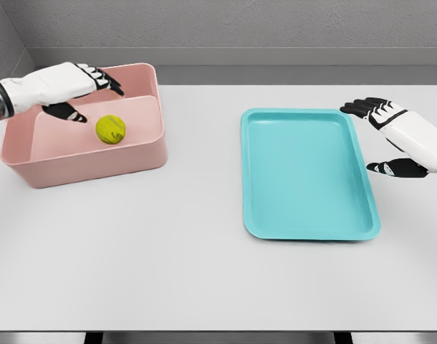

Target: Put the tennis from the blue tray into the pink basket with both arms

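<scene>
White left hand [68, 89] open over pink basket [82, 147]

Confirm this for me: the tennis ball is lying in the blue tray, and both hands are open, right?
Not quite. The head view shows the tennis ball lying in the pink basket; the blue tray holds nothing. The left hand and right hand are indeed open.

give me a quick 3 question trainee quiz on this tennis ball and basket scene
1. True or false: the tennis ball lies in the blue tray.
2. Which hand is over the pink basket? A) left hand B) right hand
3. Fill in: both hands hold ____.

Key: 1 false, it lies in the basket. 2 A. 3 nothing; fingers open.
</scene>
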Robot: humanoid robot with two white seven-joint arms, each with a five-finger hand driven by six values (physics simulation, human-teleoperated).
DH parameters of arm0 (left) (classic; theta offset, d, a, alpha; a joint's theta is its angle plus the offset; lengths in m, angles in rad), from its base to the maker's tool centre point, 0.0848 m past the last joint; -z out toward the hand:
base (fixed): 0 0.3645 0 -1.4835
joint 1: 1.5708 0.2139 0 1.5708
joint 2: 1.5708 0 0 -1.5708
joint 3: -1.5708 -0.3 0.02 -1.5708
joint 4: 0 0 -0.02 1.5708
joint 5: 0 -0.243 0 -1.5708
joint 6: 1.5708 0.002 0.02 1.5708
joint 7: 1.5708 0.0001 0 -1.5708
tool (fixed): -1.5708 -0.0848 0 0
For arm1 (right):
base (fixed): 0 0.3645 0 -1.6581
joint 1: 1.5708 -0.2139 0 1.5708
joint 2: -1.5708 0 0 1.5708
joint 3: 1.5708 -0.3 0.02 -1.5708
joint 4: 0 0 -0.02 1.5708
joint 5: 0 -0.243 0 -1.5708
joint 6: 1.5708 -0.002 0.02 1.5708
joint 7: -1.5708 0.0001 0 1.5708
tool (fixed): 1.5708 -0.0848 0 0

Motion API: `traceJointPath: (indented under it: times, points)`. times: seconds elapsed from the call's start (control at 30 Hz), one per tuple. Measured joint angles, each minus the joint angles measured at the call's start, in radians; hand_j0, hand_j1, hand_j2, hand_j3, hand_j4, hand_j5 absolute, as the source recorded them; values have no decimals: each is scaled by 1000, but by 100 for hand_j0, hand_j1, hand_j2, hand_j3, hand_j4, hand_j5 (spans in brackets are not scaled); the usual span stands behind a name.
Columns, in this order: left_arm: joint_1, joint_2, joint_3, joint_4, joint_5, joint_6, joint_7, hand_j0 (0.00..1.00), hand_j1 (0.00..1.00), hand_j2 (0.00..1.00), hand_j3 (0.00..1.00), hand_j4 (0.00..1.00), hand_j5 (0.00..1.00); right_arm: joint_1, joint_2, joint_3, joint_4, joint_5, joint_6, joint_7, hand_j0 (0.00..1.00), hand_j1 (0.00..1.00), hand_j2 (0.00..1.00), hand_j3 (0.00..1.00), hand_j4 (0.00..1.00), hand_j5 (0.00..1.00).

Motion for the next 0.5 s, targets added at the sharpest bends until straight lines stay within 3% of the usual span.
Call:
traceJointPath:
  times: [0.17, 0.33, 0.5]
  points:
    - [9, 10, 5, 2, 40, 0, 1, 100, 100, 100, 100, 100, 100, 0, 0, 0, 1, 0, 0, 0, 100, 100, 100, 100, 100, 100]
    - [15, 80, 14, 7, 115, 0, 1, 100, 100, 100, 100, 100, 100, 0, 0, 0, 0, 0, 0, 0, 100, 100, 100, 100, 100, 100]
    - [71, 142, 24, 20, 174, 0, 1, 100, 100, 100, 100, 100, 100, 2, -1, 0, 1, 0, 0, 0, 100, 100, 100, 100, 100, 100]
